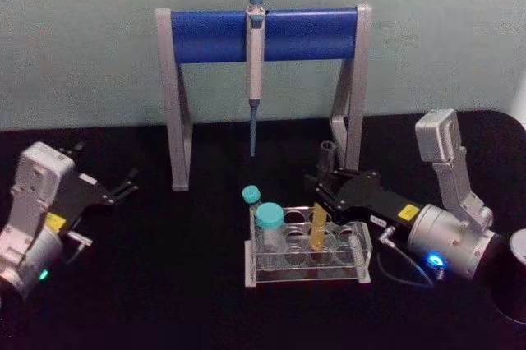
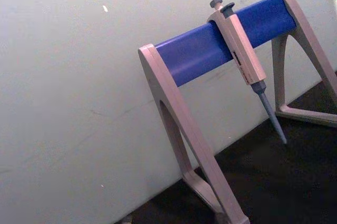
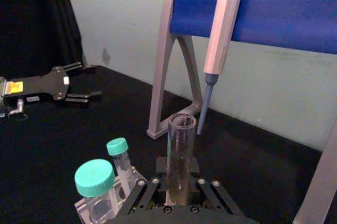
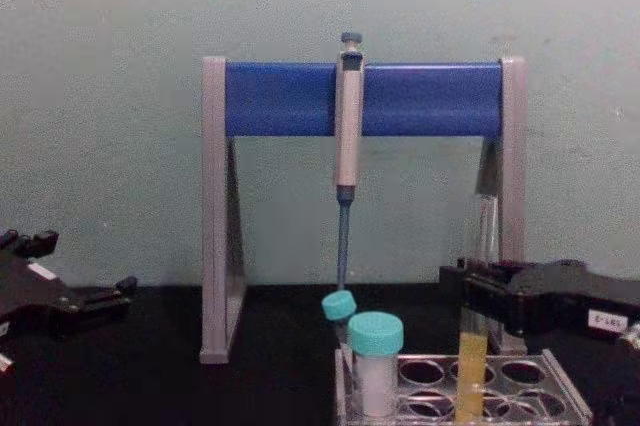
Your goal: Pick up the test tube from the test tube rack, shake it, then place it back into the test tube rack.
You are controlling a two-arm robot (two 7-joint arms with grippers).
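Observation:
The test tube (image 1: 319, 231), clear glass with yellow liquid in its lower part, stands upright in a hole of the clear test tube rack (image 1: 306, 276) at the table's middle. My right gripper (image 1: 322, 192) reaches in from the right and is shut on the test tube above the rack's top plate. From the chest, the test tube (image 4: 472, 361) has its bottom down in the test tube rack (image 4: 520, 386), with the right gripper (image 4: 480, 301) around its middle. Its open mouth rises between the fingers in the right wrist view (image 3: 180, 150). At the far left my left gripper (image 1: 125, 186) rests open and holds nothing.
Two teal-capped vials (image 1: 269, 218) stand in the rack's left end, close to the tube. Behind the rack stands a grey-and-blue pipette stand (image 1: 263, 34) with a pipette (image 1: 256, 71) hanging from its bar, tip pointing down. A dark round object (image 1: 514, 276) sits at the right edge.

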